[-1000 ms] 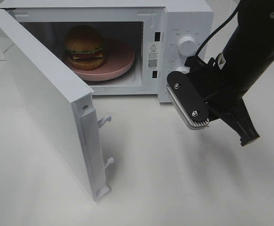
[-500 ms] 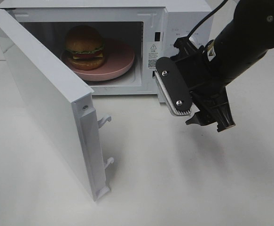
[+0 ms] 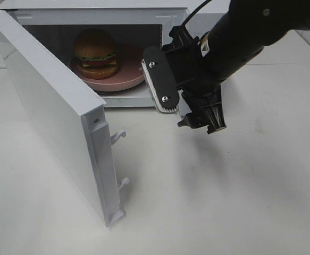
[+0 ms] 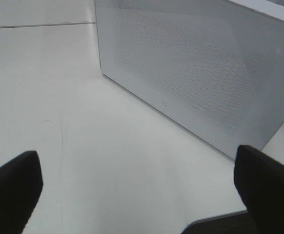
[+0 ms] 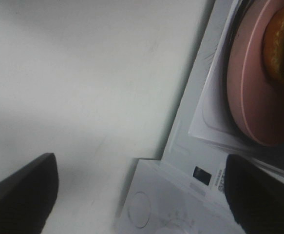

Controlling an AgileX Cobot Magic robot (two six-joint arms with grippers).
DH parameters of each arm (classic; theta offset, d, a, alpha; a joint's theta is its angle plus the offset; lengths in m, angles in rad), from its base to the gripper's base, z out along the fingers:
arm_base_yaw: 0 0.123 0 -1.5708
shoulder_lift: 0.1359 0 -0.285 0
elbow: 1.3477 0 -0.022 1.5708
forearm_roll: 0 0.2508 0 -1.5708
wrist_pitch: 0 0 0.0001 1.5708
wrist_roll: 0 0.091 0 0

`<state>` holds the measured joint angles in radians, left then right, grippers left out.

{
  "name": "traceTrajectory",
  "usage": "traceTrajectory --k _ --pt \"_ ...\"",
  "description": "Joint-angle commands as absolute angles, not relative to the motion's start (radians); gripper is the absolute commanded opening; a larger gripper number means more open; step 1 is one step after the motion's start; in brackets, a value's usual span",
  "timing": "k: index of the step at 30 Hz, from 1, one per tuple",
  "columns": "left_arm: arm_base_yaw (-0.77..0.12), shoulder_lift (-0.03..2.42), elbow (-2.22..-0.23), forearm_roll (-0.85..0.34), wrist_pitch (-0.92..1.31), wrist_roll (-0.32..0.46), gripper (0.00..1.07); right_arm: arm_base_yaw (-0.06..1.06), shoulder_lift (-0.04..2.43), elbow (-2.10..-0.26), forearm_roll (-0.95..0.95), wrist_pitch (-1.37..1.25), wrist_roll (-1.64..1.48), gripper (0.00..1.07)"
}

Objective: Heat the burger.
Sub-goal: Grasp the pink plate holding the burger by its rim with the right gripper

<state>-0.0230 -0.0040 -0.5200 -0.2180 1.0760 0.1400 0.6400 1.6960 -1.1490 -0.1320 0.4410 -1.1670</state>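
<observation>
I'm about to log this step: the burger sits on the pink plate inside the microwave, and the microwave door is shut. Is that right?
Not quite. The microwave door stands wide open, not shut; the exterior high view shows it swung out to the left. The burger does sit on the pink plate inside the microwave.

Right pincer (image 3: 192, 118) across microwave mouth (image 3: 133, 34) (door (image 3: 53, 111) wide)

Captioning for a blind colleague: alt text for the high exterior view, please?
A brown-bunned burger sits on a round pink plate inside a white microwave whose door stands open. The black right hand, open, hovers before it.
</observation>
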Motion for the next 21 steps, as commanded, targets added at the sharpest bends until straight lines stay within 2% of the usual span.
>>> traceTrajectory --k 1,21 --pt "-0.023 -0.020 -0.517 -0.224 1.076 0.136 1.00 0.648 1.736 -1.200 -0.136 0.439 -1.157 0.89" --pt "-0.023 -0.020 -0.517 -0.224 1.076 0.136 1.00 0.649 1.927 -1.404 -0.137 0.443 -1.101 0.87"
